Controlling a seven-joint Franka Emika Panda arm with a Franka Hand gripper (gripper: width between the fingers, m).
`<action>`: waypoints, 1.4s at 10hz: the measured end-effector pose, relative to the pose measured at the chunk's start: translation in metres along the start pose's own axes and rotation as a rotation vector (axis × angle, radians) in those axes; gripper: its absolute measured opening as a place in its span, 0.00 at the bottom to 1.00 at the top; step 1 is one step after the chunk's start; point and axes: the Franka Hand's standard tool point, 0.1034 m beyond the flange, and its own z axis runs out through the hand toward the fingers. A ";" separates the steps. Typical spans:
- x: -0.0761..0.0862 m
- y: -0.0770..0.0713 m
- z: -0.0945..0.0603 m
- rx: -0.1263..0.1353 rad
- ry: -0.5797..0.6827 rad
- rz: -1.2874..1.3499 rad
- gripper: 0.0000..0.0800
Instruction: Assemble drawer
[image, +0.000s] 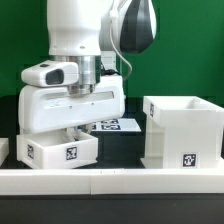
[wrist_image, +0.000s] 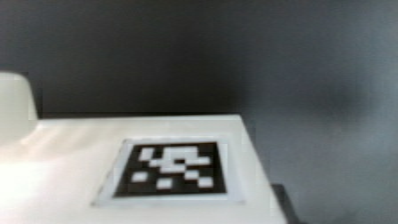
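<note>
A small white open-top tray (image: 58, 150) with a square tag on its front stands at the exterior view's left, just behind the border wall. My gripper (image: 72, 131) hangs straight over it, its wide white hand just above the tray's rim. Its fingertips dip into the tray and hold its wall. The lower half of the wrist view is filled by a white tagged surface (wrist_image: 71, 150), very close and blurred, with no fingers showing. The large boxy housing (image: 180, 128) stands upright at the exterior view's right, with a tag low on its front.
A low white border wall (image: 120, 180) runs along the front. The marker board (image: 115, 125) lies flat on the dark table between tray and housing. A bit of another white part (image: 3, 150) shows at the left edge.
</note>
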 end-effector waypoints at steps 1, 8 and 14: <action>0.002 -0.001 -0.001 -0.003 -0.003 -0.076 0.05; -0.001 0.002 -0.001 -0.017 -0.030 -0.507 0.05; 0.013 -0.010 0.000 -0.015 -0.066 -0.827 0.05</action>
